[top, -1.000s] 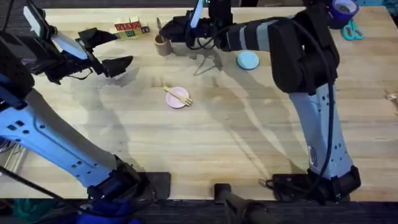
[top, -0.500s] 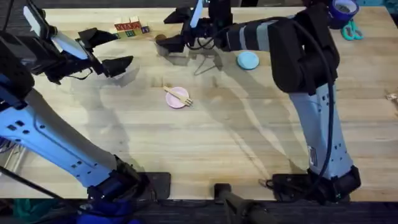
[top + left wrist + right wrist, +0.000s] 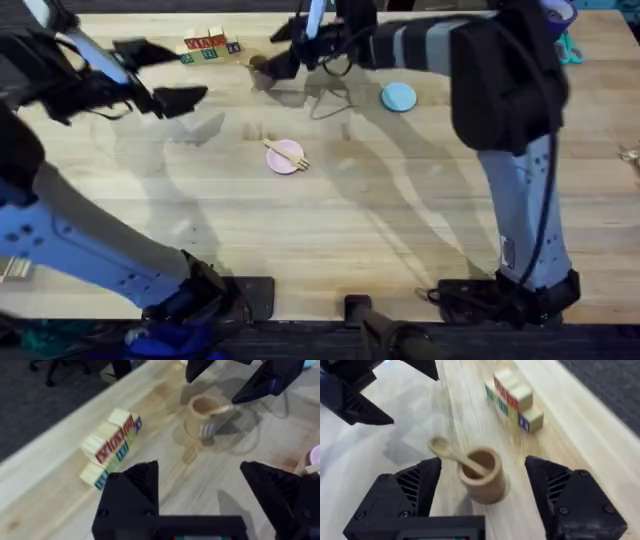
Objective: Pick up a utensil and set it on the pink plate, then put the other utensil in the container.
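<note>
Overhead, the counter (image 3: 330, 230) was a pale wooden top with visible grain, crossed by the long shadows of both arms, and beyond its far edge the room's dark floor showed. The right gripper (image 3: 283, 48) hung at the far side of the counter with its fingers spread and nothing between them; the container (image 3: 259, 70) stood just below and beside it, and the right wrist view showed that brown cup (image 3: 481, 475) upright between the gripper's open fingers with the other utensil (image 3: 455, 456) leaning inside it, the spoon's bowl sticking out over the rim. The left gripper (image 3: 155, 75) was also released, fingers wide apart, hovering well to the side of the cup; from the left wrist view the container (image 3: 204, 417) sat ahead of it, apart from its fingers. A row of lettered toy blocks (image 3: 208, 44) lay near the far edge, between the two grippers, close to the cup. The pink plate (image 3: 285, 157) rested nearer the arms' bases than either gripper, with the utensil (image 3: 286, 154) lying across it, the fork's ends reaching past the rim. A light blue plate (image 3: 398, 96) sat under the right arm, to the other side of the right gripper from the cup.
</note>
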Controlling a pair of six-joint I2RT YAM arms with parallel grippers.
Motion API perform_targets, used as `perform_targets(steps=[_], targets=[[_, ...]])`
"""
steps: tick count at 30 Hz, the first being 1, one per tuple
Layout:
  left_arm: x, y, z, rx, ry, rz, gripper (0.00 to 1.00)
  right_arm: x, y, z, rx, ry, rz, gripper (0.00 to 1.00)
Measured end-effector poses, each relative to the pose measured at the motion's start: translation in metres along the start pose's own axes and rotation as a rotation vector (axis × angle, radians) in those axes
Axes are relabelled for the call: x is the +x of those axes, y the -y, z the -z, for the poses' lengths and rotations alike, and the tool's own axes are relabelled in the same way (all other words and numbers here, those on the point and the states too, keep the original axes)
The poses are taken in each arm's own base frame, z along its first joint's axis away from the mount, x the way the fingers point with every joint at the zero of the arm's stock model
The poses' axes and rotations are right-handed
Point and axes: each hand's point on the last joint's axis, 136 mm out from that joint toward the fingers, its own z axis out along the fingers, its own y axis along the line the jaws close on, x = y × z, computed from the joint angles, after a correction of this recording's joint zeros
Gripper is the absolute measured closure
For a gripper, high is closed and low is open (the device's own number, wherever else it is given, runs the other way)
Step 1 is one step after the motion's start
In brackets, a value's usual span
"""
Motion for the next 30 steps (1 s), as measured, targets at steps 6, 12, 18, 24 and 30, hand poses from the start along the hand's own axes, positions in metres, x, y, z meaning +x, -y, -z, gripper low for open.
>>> perform_targets(steps=[6, 12, 18, 24, 30], targets=[[-0.052, 0.006, 0.024, -0.065, -0.027, -0.070, 0.008, -0.043, -0.022, 0.027, -0.004, -0.045, 0.004, 0.006], [-0.083, 0.022, 0.042, -0.108, -0.063, -0.002, 0.008, -0.069, -0.047, 0.064, -0.005, -0.121, -0.032, 0.006], [-0.102, 0.055, 0.058, -0.117, -0.119, 0.093, 0.009, -0.083, -0.057, 0.115, 0.085, -0.221, -0.121, 0.006], [-0.115, 0.085, 0.071, -0.133, -0.168, 0.171, 0.008, -0.081, -0.069, 0.182, 0.229, -0.361, -0.245, 0.006], [-0.130, 0.105, 0.085, -0.188, -0.199, 0.205, 0.008, -0.067, -0.079, 0.252, 0.381, -0.495, -0.361, 0.006]])
